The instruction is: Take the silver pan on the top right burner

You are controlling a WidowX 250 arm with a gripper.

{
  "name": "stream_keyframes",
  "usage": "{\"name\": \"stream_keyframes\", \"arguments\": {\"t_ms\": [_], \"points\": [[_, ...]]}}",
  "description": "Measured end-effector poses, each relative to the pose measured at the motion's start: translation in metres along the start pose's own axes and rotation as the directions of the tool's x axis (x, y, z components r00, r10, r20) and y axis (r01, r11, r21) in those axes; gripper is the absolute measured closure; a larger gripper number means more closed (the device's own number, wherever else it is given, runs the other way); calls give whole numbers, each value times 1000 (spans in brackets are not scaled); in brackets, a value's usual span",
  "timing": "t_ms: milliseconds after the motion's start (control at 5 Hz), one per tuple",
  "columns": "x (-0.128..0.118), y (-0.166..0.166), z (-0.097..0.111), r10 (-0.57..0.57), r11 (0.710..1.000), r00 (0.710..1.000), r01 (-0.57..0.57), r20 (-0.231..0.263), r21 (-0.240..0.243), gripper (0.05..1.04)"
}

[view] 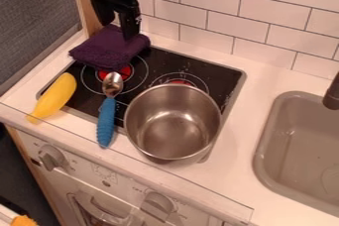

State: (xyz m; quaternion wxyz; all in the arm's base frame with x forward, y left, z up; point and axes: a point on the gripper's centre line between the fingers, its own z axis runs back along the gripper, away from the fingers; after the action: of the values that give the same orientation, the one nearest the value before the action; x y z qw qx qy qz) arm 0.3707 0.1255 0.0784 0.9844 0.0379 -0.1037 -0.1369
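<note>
Where the silver pan [173, 122] stands: upright, front right of the stove [167, 60].
Top right burner [178, 82]: partly hidden behind the pan; placement looks undone.
Tool [118, 31]: above the purple cloth [106, 50], fingers parted, carrying nothing; grasping, shifting back and letting go all remain.

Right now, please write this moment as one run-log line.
gripper open, at purple cloth | pan unheld, front right of stove | spoon left of pan
</note>
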Motion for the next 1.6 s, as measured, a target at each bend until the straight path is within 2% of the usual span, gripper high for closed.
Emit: {"name": "stream_keyframes", "arguments": {"t_ms": [200,400,600,800,1000,1400,1600], "points": [[-5,-5,-13,-1,1000,1000,0,-27,-31,85],[-7,-29,-10,-57,993,998,57,4,-101,85],[-9,-57,22,-158,980,984,166,82,-109,85],[-27,-73,41,-210,968,970,224,122,-112,85],[-45,-89,39,-278,951,956,288,90,-117,85],[-62,-117,15,-375,920,927,374,5,-116,85],[-64,-128,5,-374,921,927,370,-11,-122,86]]}}
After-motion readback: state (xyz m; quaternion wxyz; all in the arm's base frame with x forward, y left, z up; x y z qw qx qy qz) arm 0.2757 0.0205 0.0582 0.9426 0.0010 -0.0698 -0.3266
